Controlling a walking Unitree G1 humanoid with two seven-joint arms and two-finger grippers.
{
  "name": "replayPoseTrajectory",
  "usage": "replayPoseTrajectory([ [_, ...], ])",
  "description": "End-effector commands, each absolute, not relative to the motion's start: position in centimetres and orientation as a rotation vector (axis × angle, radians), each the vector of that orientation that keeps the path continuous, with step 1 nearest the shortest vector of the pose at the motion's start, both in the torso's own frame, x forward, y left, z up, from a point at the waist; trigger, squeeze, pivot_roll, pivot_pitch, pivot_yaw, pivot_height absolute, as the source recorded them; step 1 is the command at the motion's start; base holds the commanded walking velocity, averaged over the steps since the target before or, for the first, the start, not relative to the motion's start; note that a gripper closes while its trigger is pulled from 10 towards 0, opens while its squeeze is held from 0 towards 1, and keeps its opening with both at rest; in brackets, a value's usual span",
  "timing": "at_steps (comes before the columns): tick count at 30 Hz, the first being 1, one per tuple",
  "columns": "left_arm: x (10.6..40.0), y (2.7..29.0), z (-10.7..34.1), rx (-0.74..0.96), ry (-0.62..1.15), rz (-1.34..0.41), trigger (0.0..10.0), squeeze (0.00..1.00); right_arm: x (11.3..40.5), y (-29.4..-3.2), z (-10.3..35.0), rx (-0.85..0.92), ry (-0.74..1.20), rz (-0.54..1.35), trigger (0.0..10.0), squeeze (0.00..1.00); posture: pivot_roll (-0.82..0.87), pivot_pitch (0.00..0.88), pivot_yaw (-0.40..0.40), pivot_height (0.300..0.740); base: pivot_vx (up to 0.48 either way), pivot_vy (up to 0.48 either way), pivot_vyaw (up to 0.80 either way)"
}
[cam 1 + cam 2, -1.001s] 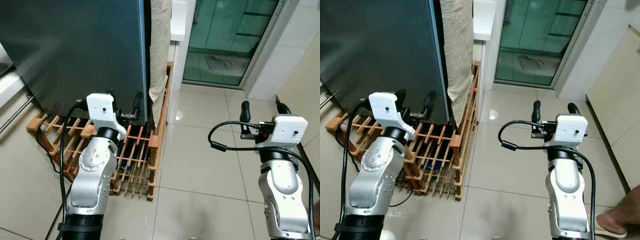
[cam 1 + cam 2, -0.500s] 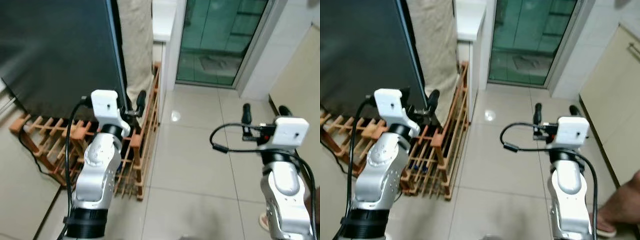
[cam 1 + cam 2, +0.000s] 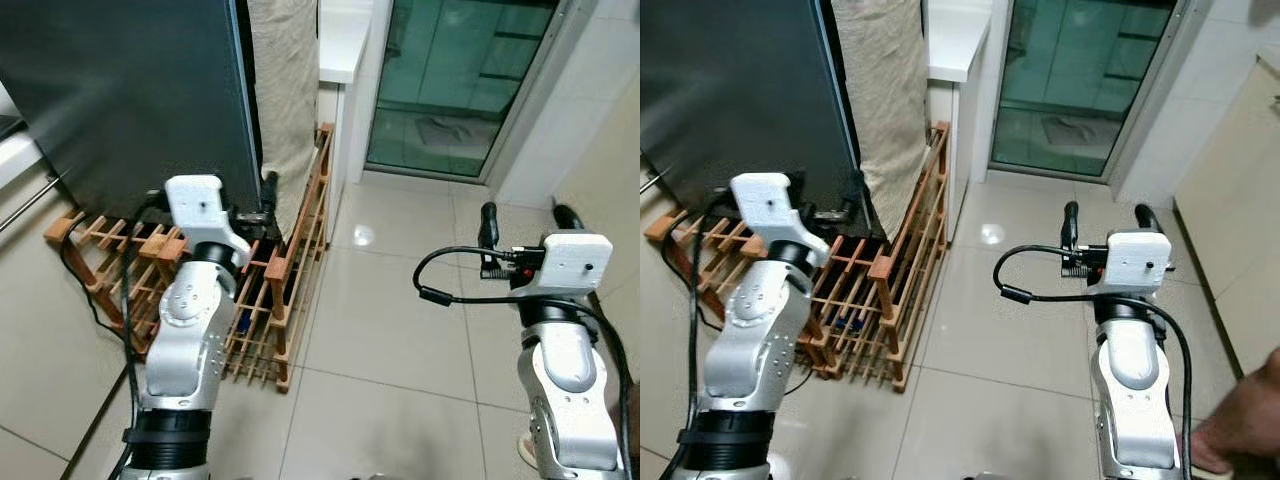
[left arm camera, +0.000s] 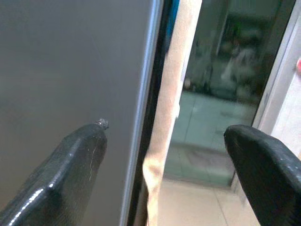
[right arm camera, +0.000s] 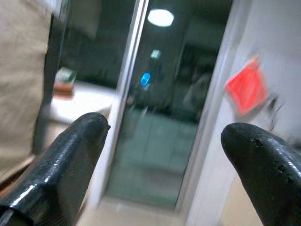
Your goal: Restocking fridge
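I see the left tool raised close in front of the tall dark grey fridge. Its two black fingers stand spread wide with nothing between them. In the left wrist view one finger lies over the fridge's flat grey side, and the fridge's front corner edge runs up between the two fingers. Just beyond that edge hangs a beige cloth curtain.

Below the left tool, a low wooden slatted rack sits on the pale tiled floor, with the fridge standing on it.

I see the right tool held out over bare floor, well apart from the fridge, with its fingers also spread and empty. Ahead of it is a green-tinted glass sliding door. A white counter top lies between the curtain and that door.

Part of a person shows near the right arm.
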State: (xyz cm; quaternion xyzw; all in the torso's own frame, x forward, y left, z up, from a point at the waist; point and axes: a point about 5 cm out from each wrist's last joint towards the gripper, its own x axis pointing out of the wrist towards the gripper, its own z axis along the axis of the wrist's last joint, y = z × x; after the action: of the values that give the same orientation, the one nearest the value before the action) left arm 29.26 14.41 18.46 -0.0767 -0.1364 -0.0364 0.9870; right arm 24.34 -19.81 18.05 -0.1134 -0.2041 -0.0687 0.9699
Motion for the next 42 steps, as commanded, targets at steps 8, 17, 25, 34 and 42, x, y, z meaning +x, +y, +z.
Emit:
replayPoseTrajectory([
  [8, 28.4, 12.8, 20.3, -0.171, -0.347, -0.122, 10.0, 0.00, 23.8, -20.3, 18.0, -0.222, -0.400, -0.187, 10.0, 0.07, -0.17, 0.000, -0.004, 0.740, 0.064, 0.000, 0.00],
  [17, 28.3, 12.5, 20.9, -0.181, -0.363, -0.138, 10.0, 0.00, 24.1, -20.0, 18.4, -0.229, -0.409, -0.188, 10.0, 0.07, -0.17, 0.000, -0.002, 0.740, 0.462, 0.000, 0.00],
  [25, 28.9, 13.7, 19.9, -0.187, -0.300, -0.021, 10.0, 0.00, 24.9, -19.9, 18.1, -0.232, -0.395, -0.157, 10.0, 0.07, -0.17, 0.000, -0.009, 0.740, 0.473, 0.000, 0.00],
  [34, 29.1, 14.1, 19.5, -0.182, -0.281, 0.015, 10.0, 0.00, 25.2, -19.7, 17.7, -0.235, -0.379, -0.136, 10.0, 0.07, -0.16, 0.000, -0.017, 0.740, 0.000, 0.000, 0.00],
  [42, 30.0, 12.3, 18.9, -0.187, -0.185, -0.123, 10.0, 0.00, 25.2, -19.8, 17.4, -0.226, -0.363, -0.138, 10.0, 0.07, -0.17, 0.000, -0.015, 0.740, 0.000, 0.000, 0.00],
])
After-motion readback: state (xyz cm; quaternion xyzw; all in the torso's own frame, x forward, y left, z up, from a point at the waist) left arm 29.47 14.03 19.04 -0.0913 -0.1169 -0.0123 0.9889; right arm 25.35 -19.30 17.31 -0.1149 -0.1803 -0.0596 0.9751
